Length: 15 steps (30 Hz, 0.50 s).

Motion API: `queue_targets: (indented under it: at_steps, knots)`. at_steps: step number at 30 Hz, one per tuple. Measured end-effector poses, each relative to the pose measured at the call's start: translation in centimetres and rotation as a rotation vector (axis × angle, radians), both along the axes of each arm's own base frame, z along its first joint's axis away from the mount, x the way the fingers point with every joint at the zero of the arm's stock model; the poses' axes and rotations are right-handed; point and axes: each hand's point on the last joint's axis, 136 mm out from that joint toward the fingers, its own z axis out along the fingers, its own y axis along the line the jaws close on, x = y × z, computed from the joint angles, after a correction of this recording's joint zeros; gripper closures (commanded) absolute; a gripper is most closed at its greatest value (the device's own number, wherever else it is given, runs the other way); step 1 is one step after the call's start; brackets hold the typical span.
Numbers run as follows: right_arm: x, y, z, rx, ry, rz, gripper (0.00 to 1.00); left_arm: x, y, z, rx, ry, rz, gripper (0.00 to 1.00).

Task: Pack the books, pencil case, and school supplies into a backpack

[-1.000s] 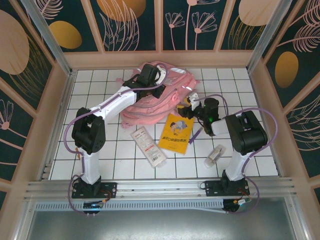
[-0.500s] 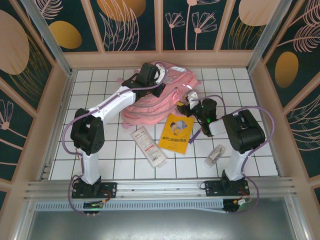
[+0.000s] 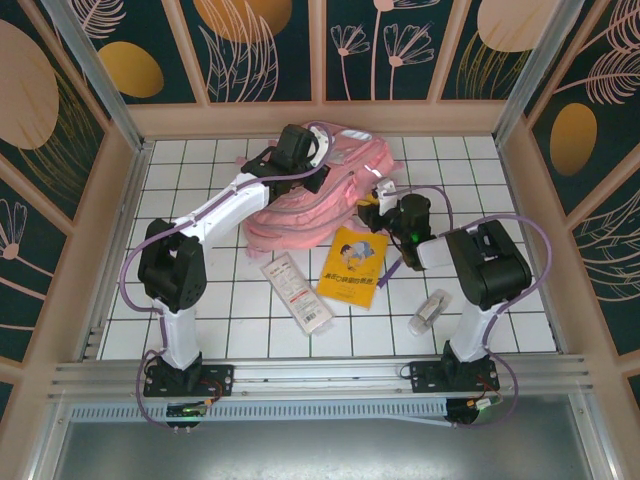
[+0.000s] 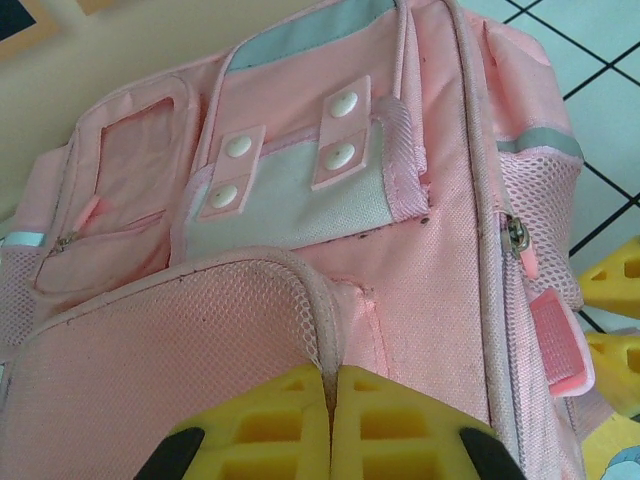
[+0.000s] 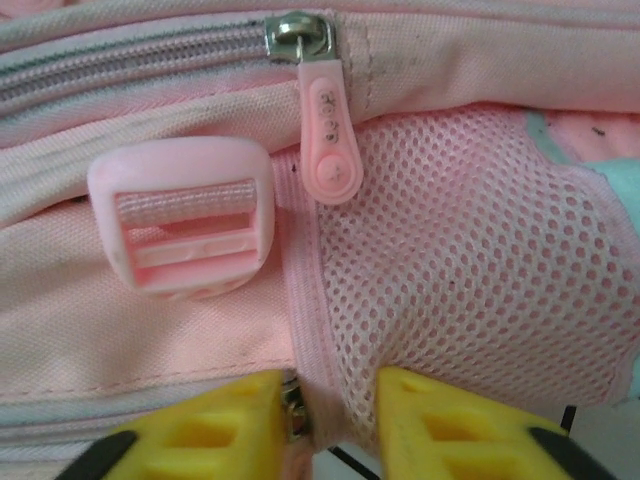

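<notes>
Top external: backpack (image 3: 300,208) lies far-centre on bench (image 3: 195,170) – book (image 3: 352,266), pencil case (image 3: 296,292), pen (image 3: 393,268), tube (image 3: 430,310) loose on its near side. Left wrist: left gripper (image 4: 330,378) clenched on backpack's mesh rim. Right wrist: right gripper (image 5: 330,388) open at seam w/ mesh, under zip pull (image 5: 326,150).

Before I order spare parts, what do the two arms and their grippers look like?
The left arm and right arm have white links, black joint housings and looping purple cables. The left gripper and right gripper have yellow gridded fingers on black mounts.
</notes>
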Motion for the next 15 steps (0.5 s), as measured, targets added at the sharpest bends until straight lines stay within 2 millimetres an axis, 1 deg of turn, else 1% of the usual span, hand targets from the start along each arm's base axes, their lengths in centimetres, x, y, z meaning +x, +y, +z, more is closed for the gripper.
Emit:
queue_targets:
  at_steps: [2, 4, 8, 11, 12, 13, 14, 15]
  knots:
    - [-0.2, 0.0, 0.2, 0.006, 0.016, 0.007, 0.95, 0.0, 0.0, 0.0, 0.004, -0.003, 0.0, 1.0]
    - [-0.5, -0.2, 0.1, 0.009, 0.036, 0.025, 1.0, 0.1, 0.1, 0.0, 0.009, -0.007, -0.002, 1.0]
    - [-1.4, -0.7, -0.3, 0.024, 0.097, 0.095, 1.0, 0.2, 0.2, 0.1, 0.025, -0.018, -0.004, 1.0]
    - [-1.7, -1.0, -0.4, 0.047, 0.151, 0.15, 1.0, 0.2, 0.3, 0.1, 0.031, -0.022, -0.006, 1.0]
    - [-1.7, -1.1, -0.3, 0.054, 0.161, 0.165, 0.86, 0.2, 0.3, 0.1, 0.031, -0.022, -0.007, 1.0]
    - [-1.8, -1.0, -0.1, 0.059, 0.166, 0.178, 0.65, 0.2, 0.3, 0.1, 0.033, -0.023, -0.008, 1.0]
    - [-1.9, -0.9, 0.0, 0.065, 0.17, 0.191, 0.56, 0.2, 0.3, 0.1, 0.034, -0.023, -0.009, 1.0]
    - [-2.1, -0.8, 0.0, 0.068, 0.174, 0.201, 0.53, 0.2, 0.2, 0.1, 0.033, -0.023, -0.009, 1.0]
